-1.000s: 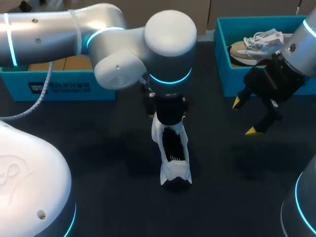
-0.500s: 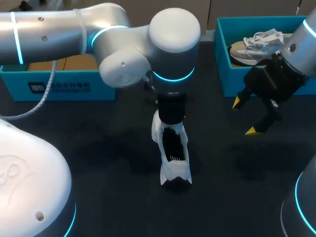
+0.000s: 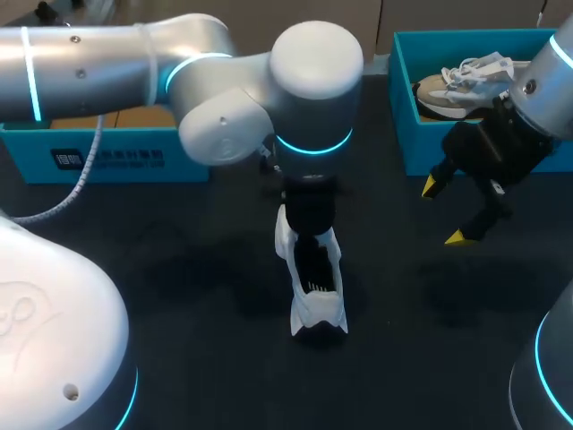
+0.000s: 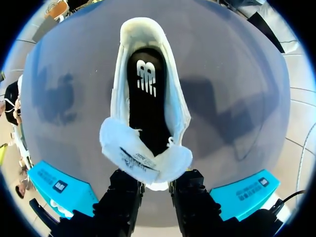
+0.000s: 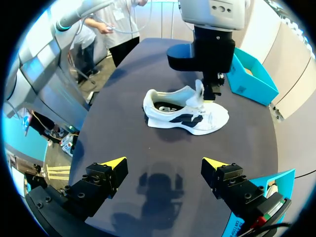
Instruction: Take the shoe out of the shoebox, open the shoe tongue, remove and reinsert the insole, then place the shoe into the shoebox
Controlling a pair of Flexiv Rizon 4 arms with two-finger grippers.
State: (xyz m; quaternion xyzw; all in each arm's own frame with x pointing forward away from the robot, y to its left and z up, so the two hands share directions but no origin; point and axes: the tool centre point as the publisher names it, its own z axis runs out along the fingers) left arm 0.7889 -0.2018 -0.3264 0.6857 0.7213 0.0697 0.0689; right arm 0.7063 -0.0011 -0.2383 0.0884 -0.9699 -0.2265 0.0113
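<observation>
Left wrist view: my left gripper (image 4: pixel 157 186) pinches the raised tongue (image 4: pixel 143 159) of the white shoe (image 4: pixel 117 91), which stands on its sole on the table (image 3: pixel 179 296), well apart from the shoebox (image 3: pixel 400 107); the black insole (image 4: pixel 144 103) shows inside. My right gripper (image 5: pixel 164 164) hangs spread and empty near that box. Judgement: tongue and insole look light, soft and floppy, so a shallow pinch may slip; the insole is best taken at its heel edge, the stiffer heel collar serving to steady the shoe

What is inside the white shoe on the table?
A black insole lies inside the shoe. Its front part is hidden under the tongue, held by the left gripper.
</observation>
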